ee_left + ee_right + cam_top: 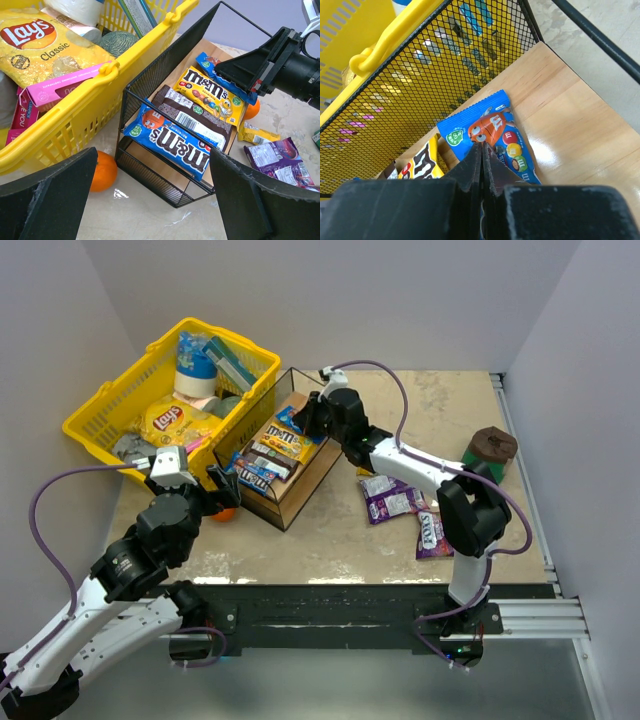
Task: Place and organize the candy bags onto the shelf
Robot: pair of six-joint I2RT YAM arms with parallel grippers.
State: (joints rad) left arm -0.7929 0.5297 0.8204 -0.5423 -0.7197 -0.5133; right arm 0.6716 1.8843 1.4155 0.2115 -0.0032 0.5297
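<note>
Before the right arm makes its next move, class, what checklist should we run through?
1. Right gripper shut, tips on the blue bag: ok.
2. Blue bag truly pinched: cannot tell.
3. Blue bag lying on the shelf board: ok.
4. Left gripper open, holding nothing: ok.
5. All bags shelved: not ok, purple bags lie on the table.

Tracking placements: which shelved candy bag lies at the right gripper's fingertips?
The blue bag highest on the shelf, above the yellow one; the other blue bag lies lowest.
</note>
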